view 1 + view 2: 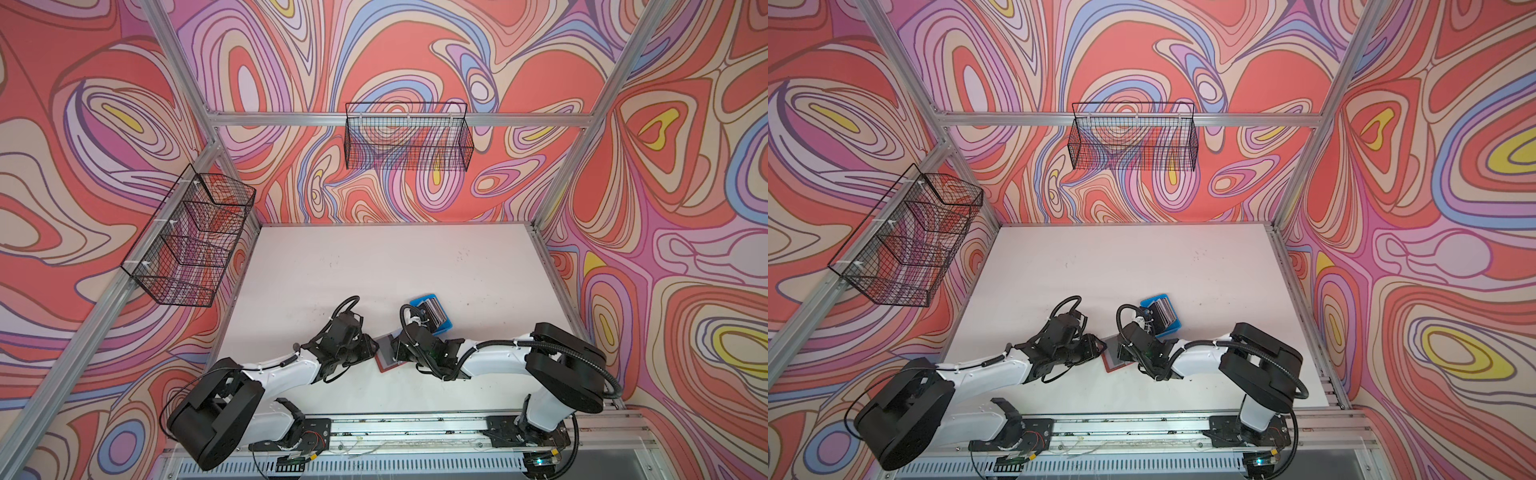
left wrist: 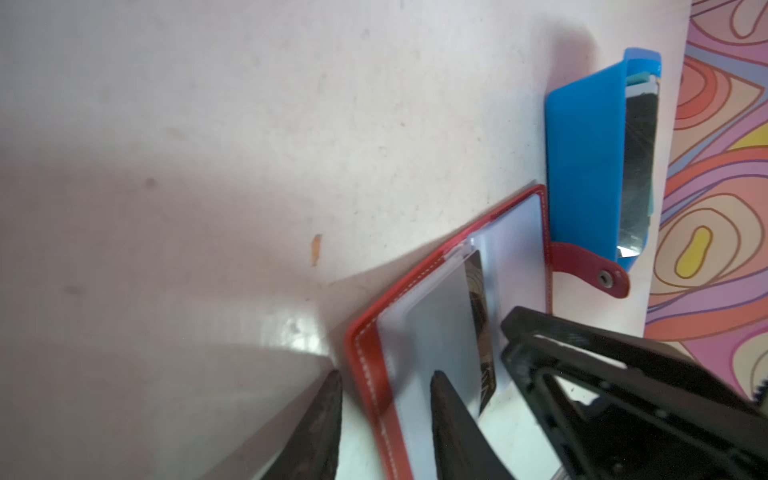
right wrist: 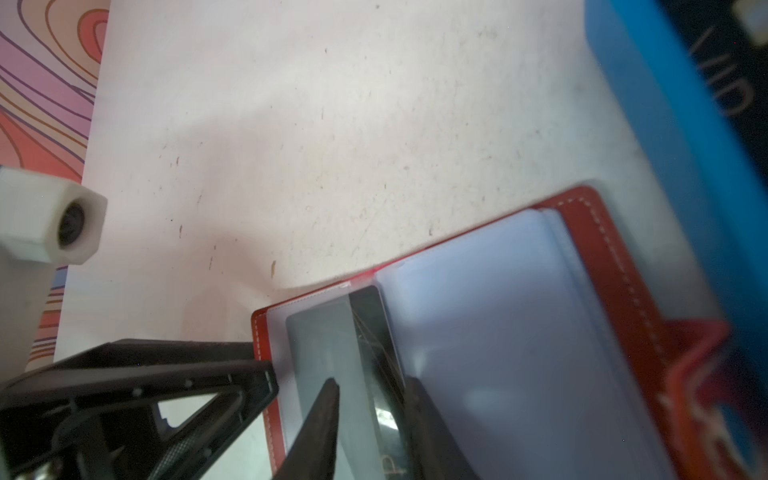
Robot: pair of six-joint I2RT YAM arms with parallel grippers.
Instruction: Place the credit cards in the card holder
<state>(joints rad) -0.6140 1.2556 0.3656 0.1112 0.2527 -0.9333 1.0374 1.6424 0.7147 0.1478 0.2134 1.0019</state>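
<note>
The card holder (image 1: 385, 356) (image 1: 1115, 360) lies open and flat on the counter (image 1: 374, 266), close to its front edge and about midway between the side edges, with both arms reaching in over it. In the left wrist view its red cover (image 2: 368, 345) faces down and the clear sleeves (image 2: 519, 257) face up. Its snap tab (image 2: 590, 268) reaches the wall of the blue tray (image 2: 582, 145).

The blue tray (image 1: 443, 328) (image 1: 1173, 328) sits just beside the holder, toward the back and the right edge of the counter. The rest of the credit cards (image 1: 432, 313) (image 1: 1163, 312) stand in it as a stack.

One black card (image 2: 480, 316) (image 3: 374, 324) is partly inside a sleeve on the holder's left page, with a narrow strip still bare.

The left hand (image 2: 385, 374) is open. One finger is down on the counter outside the cover, the other rests on the sleeve, and the holder's stitched edge lies between them.

The right hand (image 3: 372, 380) has its fingers part-way apart at the black card. One tip is on the sleeve over the card and the other is beside the bare strip; I cannot tell whether it is pinching the card or only resting on it
</note>
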